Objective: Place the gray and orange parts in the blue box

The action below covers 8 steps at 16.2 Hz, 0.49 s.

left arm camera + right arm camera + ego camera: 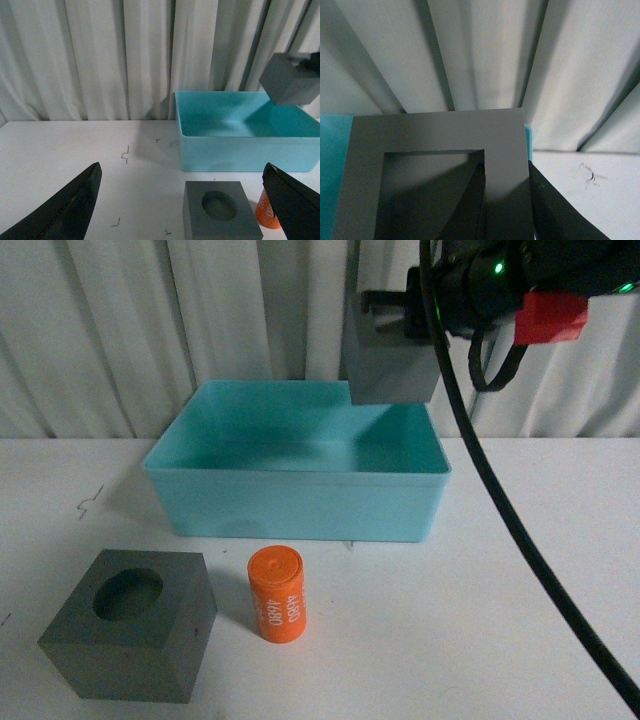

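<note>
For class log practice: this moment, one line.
right gripper: gray cube over blue box; left gripper: open; second cube, orange cylinder: on table

Right gripper (385,312) raised, fingers (550,215) seemingly clamping gray cube (392,365); left gripper (180,210) spread wide.

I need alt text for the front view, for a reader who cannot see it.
The right hand holds a gray cube above the far right corner of a light blue box. Nearer, on the white table, stand a second gray cube with a round recess and, right of it, an orange cylinder with white digits.
</note>
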Each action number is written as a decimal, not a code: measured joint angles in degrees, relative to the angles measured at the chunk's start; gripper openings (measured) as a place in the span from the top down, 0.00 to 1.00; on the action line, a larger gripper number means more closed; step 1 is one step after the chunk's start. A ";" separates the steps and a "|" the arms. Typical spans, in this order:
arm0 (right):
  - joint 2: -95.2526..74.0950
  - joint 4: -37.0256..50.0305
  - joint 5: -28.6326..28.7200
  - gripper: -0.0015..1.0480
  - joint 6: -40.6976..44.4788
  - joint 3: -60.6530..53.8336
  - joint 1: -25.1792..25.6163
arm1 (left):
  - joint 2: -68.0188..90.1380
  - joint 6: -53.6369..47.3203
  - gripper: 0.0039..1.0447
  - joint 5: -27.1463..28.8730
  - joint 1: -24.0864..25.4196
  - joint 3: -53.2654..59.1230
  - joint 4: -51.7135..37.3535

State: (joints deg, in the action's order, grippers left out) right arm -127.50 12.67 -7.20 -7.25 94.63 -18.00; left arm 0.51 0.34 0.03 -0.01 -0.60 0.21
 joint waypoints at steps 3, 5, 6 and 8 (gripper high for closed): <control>-5.73 -2.91 -1.49 0.82 -0.52 4.83 -1.22 | 0.00 0.00 0.06 -0.02 0.00 0.00 0.00; -9.11 -5.57 -3.48 0.82 -0.87 8.98 -1.95 | 0.00 0.02 0.06 0.00 0.00 0.00 0.00; -10.62 -7.54 -4.33 0.82 -1.29 11.43 -2.40 | 0.00 0.02 0.06 0.00 0.00 0.00 0.00; -13.46 -10.16 -5.95 0.82 -1.55 15.76 -2.75 | 0.00 0.02 0.06 0.00 0.00 0.00 0.00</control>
State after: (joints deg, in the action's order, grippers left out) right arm -140.97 2.50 -13.15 -8.80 110.39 -20.75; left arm 0.51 0.36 0.03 -0.01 -0.60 0.21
